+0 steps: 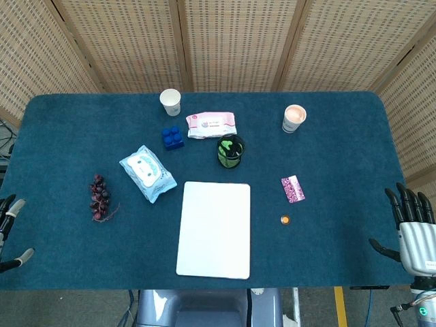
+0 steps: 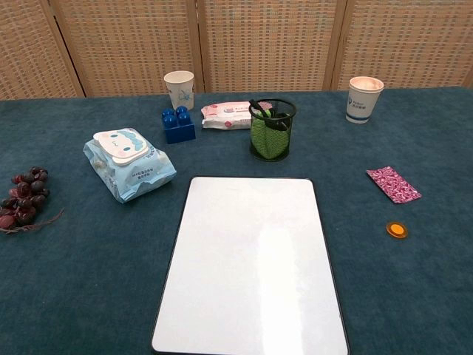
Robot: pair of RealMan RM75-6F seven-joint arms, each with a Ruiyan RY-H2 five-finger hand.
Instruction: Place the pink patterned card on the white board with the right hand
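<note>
The pink patterned card (image 1: 293, 189) (image 2: 393, 184) lies flat on the blue cloth, to the right of the white board (image 1: 214, 229) (image 2: 251, 266). The board lies bare at the table's front middle. My right hand (image 1: 412, 228) hovers at the table's front right corner, fingers spread and empty, well to the right of the card. My left hand (image 1: 9, 231) shows only partly at the left edge, fingers apart, holding nothing. The chest view shows neither hand.
A small orange disc (image 1: 285, 219) (image 2: 397, 230) lies just in front of the card. A mesh pen cup (image 1: 230, 150) stands behind the board. Wipes packs (image 1: 147, 173) (image 1: 211, 125), blue brick (image 1: 173, 137), grapes (image 1: 99, 197) and two paper cups (image 1: 170, 102) (image 1: 294, 118) lie around.
</note>
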